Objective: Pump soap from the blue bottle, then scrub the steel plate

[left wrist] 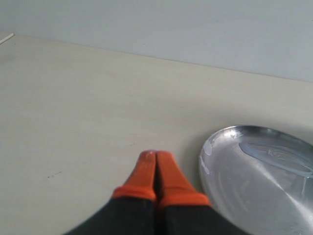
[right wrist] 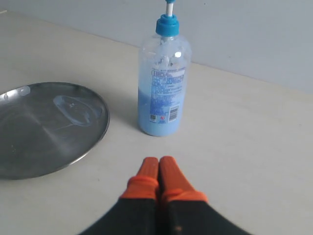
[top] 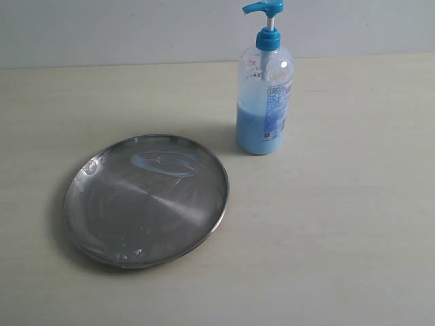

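Pale beige tabletop (top: 340, 238), plain grey wall (top: 136, 27) behind

In the right wrist view the blue bottle (right wrist: 163, 98) is cut off by the view's edge partway up its pump stem (right wrist: 169, 6), the steel plate (left wrist: 254, 181) is cropped in both wrist views, and the print on the label (top: 277, 109) is too small to read.

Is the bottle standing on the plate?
No, the bottle stands upright on the table, apart from the plate.
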Robot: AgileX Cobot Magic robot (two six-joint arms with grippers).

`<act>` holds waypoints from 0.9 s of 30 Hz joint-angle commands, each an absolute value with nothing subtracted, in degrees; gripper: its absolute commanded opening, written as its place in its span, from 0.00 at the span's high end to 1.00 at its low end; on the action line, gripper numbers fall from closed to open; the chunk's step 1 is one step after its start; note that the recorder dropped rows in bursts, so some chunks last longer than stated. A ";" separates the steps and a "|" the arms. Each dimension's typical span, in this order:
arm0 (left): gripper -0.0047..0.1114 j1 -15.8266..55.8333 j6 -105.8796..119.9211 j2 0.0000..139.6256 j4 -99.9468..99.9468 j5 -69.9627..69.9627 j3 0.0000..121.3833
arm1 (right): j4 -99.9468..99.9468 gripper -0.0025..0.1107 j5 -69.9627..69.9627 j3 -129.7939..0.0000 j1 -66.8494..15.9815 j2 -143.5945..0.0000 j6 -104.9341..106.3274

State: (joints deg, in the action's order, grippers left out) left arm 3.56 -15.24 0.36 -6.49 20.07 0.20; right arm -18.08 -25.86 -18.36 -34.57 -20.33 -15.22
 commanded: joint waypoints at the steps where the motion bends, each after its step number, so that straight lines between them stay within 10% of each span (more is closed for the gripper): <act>1: 0.96 3.45 -15.12 0.00 -6.62 20.00 0.00 | -17.77 0.98 -23.58 -15.81 -32.74 -18.43 -15.22; 27: 0.96 3.45 -15.12 0.00 -6.62 20.00 0.00 | -14.65 0.98 -20.97 -13.38 -10.82 -4.52 -10.17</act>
